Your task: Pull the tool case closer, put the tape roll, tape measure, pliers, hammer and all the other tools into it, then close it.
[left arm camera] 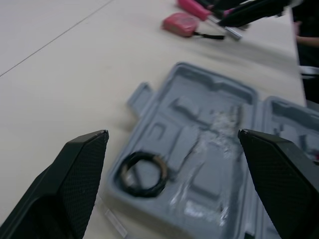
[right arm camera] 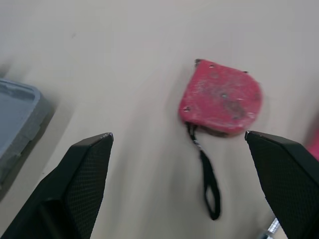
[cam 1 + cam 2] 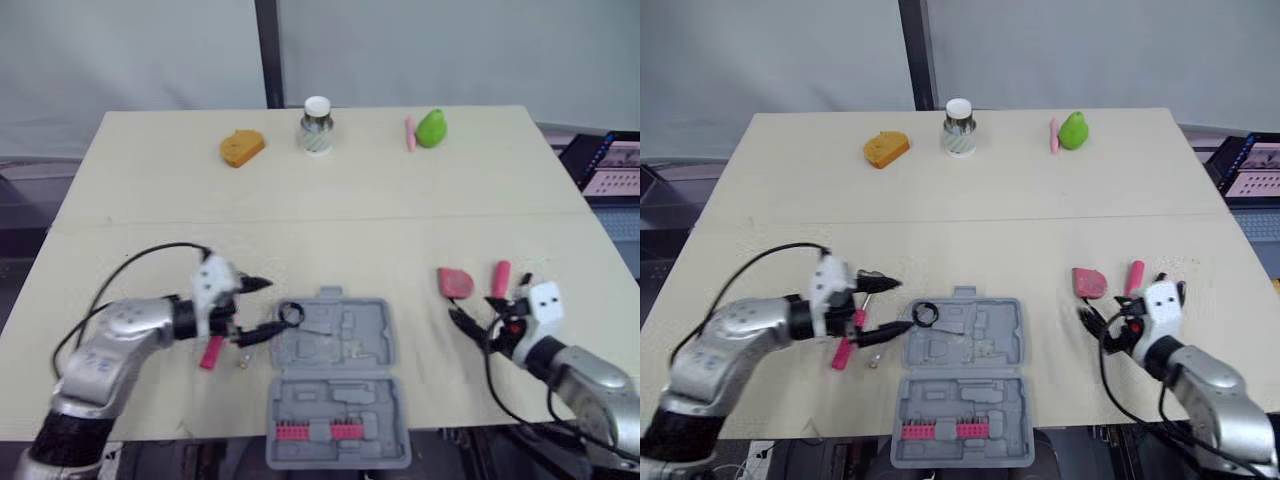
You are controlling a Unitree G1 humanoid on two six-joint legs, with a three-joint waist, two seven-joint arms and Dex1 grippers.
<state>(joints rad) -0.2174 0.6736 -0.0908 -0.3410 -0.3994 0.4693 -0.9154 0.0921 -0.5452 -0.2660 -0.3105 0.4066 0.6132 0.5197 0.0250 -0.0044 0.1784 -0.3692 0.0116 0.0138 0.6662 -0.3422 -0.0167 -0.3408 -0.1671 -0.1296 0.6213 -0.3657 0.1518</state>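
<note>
- The tool case (image 3: pixel 386 345) lies open at the near edge of the desk (image 3: pixel 150 200), hinge running 9 to 3 o'clock, so it already sits close in.
- The tape roll (image 3: pixel 291 314) is in the far left corner of the case.
- The left tool (image 3: pixel 272 305) hovers at 9 o'clock of that corner, fingers spread and empty. A pink-handled tool (image 3: pixel 211 352) lies on the desk at its 7 o'clock.
- The right tool (image 3: pixel 474 312) is at 3 o'clock of the case, also spread wide and holding nothing.
- The tape measure (image 2: pixel 222 102) lies flat on the desk at about 11 o'clock of the right tool, close ahead, with its black strap trailing back toward the fingers. The right arm is clearly the nearer one, so I judge this the next pick. From there, the case is at 9 o'clock.
- A second pink handle (image 3: pixel 500 276) lies just beside the tape measure at its 3 o'clock, long axis roughly 12 to 6.
</note>
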